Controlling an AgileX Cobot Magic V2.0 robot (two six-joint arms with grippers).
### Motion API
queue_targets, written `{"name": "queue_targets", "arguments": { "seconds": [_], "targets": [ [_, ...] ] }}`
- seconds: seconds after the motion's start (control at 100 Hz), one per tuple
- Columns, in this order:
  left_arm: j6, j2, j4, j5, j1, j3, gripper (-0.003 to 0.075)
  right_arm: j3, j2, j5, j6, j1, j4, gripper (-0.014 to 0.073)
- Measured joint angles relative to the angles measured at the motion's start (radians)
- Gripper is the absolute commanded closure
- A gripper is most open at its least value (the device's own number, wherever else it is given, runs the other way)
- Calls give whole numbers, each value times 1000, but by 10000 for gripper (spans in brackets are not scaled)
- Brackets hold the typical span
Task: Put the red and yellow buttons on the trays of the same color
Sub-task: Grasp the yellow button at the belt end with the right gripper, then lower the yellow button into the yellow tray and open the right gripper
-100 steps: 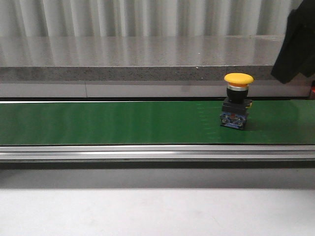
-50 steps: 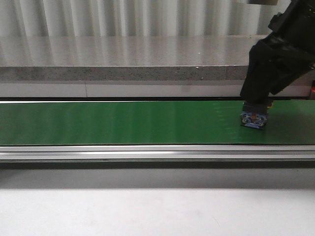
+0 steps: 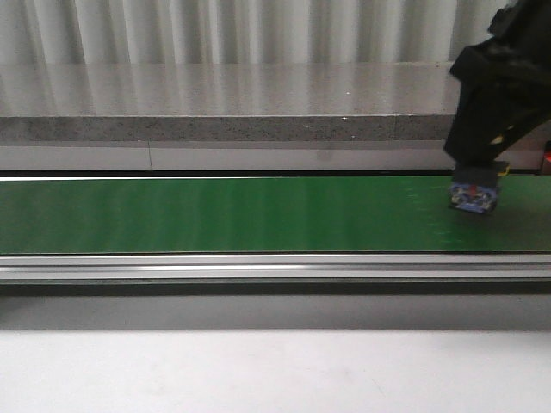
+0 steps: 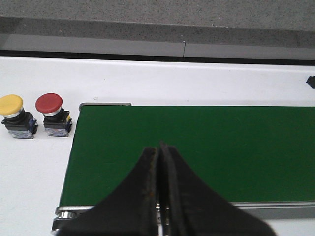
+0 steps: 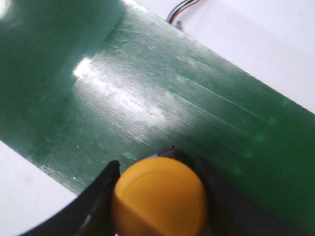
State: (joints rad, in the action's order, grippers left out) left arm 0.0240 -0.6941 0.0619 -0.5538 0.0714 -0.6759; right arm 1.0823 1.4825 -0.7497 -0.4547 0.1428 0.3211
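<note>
Left wrist view, left edge of frame: a second yellow button and a red button stand side by side on the white surface, just off the end of the green belt. Neither shows in the front view. Left gripper at bottom centre of that frame, fingers pressed together, nothing between them, hanging over the near edge of the belt.

Front view: belt runs the full width of the frame, bare from the left edge through the middle. Right gripper sits at the far right, black housing down over the yellow button. Only the button's blue-black base pokes out below, on or just above the belt; contact is hard to call from this angle. The cap is hidden here.

Right wrist view fills that gap: yellow cap at bottom centre of the frame, dark fingers tight on either side of it, so the right gripper is pinching the yellow button. Belt under it shows glare streaks; white surface at the upper right and lower left corners, with a bit of wiring at the top edge.

No trays visible in any view.
</note>
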Motion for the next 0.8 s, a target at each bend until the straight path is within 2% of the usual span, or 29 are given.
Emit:
{"name": "queue_targets", "arguments": {
  "seconds": [0.16, 0.29, 0.63, 0.8],
  "targets": [
    [0, 0, 0, 0, 0, 0, 740, -2, -103, -62, 209, -112, -135, 462],
    [0, 0, 0, 0, 0, 0, 740, -12, -184, -107, 336, -243, -231, 462],
    [0, 0, 0, 0, 0, 0, 740, -207, -332, -96, 498, -627, -287, 462],
    [0, 0, 2, 0, 0, 0, 740, -335, -342, 13, 544, -727, -289, 462]
  ]
}}
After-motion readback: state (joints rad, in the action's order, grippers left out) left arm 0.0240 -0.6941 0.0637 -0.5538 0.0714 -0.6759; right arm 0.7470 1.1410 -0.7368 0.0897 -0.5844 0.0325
